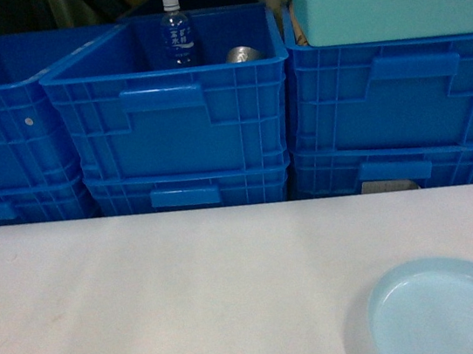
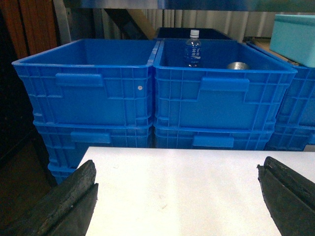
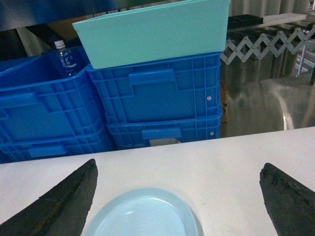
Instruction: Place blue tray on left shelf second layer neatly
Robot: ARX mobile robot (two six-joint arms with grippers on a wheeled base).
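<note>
Blue tray (image 1: 453, 309) pale, smooth, shallow, raised rim, lying flat on white table (image 1: 166, 301); both grippers spread wide

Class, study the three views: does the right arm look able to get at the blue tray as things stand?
Probably yes. The blue tray lies flat on the white table, right below the right claw, whose fingers stand wide open either side. Nothing lies between them, and the blue crates stand well behind.

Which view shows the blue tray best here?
The head view: the blue tray lies on the white table at lower right, with part of its rim visible. The right wrist view shows only its far part between the open pincer fingers. The left wrist view misses it.
</note>
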